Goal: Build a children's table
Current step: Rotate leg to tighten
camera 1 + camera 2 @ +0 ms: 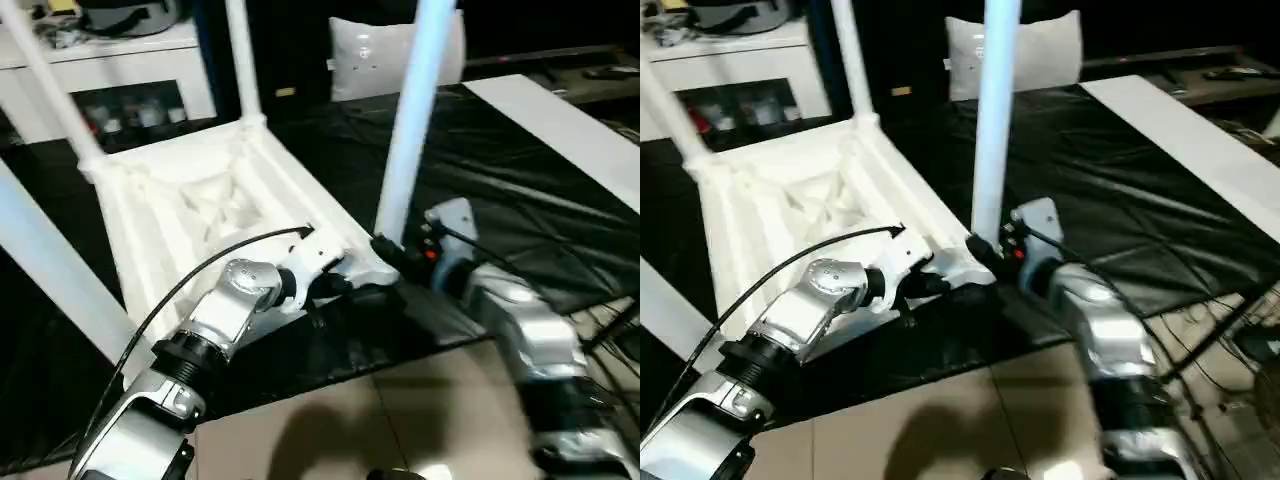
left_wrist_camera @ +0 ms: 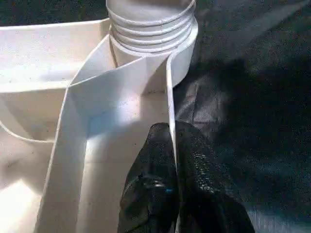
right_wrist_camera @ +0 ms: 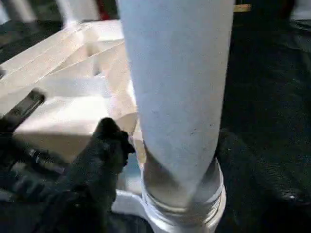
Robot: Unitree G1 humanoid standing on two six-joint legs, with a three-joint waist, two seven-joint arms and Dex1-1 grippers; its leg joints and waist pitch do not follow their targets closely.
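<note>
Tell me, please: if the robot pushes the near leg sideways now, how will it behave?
The leg looks like stiff plastic, so it should not flex much. It stands tall in its socket; a push high up might rock it. The left gripper pinches the tabletop rim, probably steadying it.

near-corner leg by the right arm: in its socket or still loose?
In. The leg stands upright with its smooth base seated in the corner socket of the upside-down tabletop. How tight it sits, cannot tell.

Light falls from above, burning the white table top [image 1: 200, 200] almost featureless, while the black cloth [image 1: 500, 190] stays dim with soft sheen. The right forearm [image 1: 520, 330] smears with motion blur. Close up, the near leg [image 3: 180, 82] is out of focus.
</note>
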